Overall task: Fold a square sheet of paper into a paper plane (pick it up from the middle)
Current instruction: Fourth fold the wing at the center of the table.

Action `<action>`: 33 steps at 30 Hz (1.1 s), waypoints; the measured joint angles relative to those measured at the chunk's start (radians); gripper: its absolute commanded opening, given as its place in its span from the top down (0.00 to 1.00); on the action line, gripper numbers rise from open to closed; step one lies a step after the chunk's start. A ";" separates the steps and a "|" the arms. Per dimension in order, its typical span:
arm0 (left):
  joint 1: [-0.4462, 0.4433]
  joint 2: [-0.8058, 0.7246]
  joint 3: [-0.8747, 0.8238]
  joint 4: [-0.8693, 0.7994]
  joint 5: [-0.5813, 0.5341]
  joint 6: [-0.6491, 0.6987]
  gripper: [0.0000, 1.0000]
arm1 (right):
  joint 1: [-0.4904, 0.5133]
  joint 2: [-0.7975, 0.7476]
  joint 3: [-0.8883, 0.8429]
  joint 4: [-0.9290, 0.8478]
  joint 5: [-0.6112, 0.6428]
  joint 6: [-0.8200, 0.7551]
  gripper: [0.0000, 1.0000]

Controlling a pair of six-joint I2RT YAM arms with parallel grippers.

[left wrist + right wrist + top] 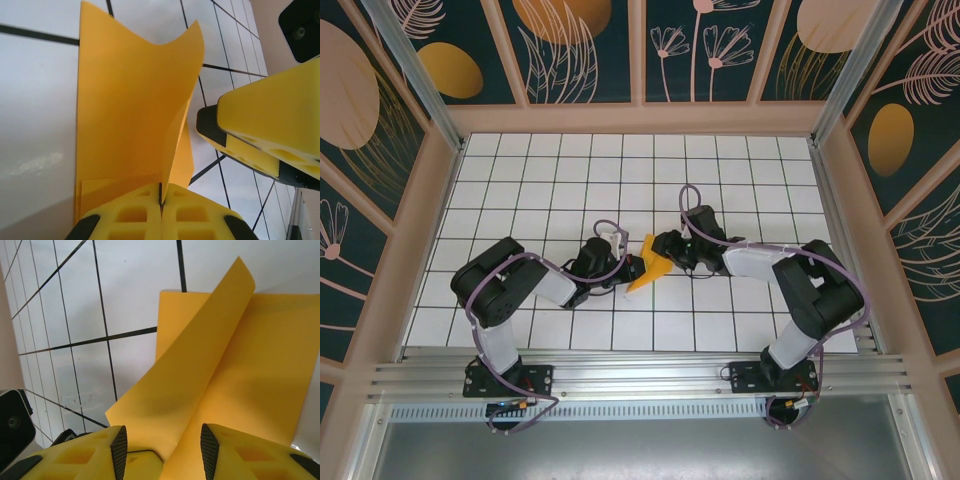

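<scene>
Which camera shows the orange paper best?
The right wrist view: the paper sheet is big there, its folded flap clear. The left wrist view shows it curling upward; the top view, just a small orange wedge.

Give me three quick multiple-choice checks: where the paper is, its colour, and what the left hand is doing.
1. Where is the paper?
A) in the middle of the table, between the left hand and the right hand
B) in the far left corner
C) at the near edge
2. What colour is it?
A) white
B) blue
C) orange-yellow
3. What is the left hand's state?
A) wide open
B) shut on the paper
C) shut on nothing
Answers: 1 A, the top view shows it between the two hands. 2 C, every view shows orange-yellow. 3 B, the left wrist view shows its fingers pressed together on the paper's edge.
</scene>
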 measured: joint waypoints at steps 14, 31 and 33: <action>0.021 0.006 0.000 0.000 0.048 -0.092 0.93 | 0.015 0.064 0.004 -0.006 0.000 -0.030 0.48; 0.033 0.000 -0.005 -0.008 0.071 -0.100 0.77 | 0.033 0.113 0.097 -0.116 0.056 -0.011 0.49; 0.033 -0.026 -0.019 -0.016 0.069 -0.094 0.75 | 0.037 0.121 0.113 -0.139 0.070 0.000 0.49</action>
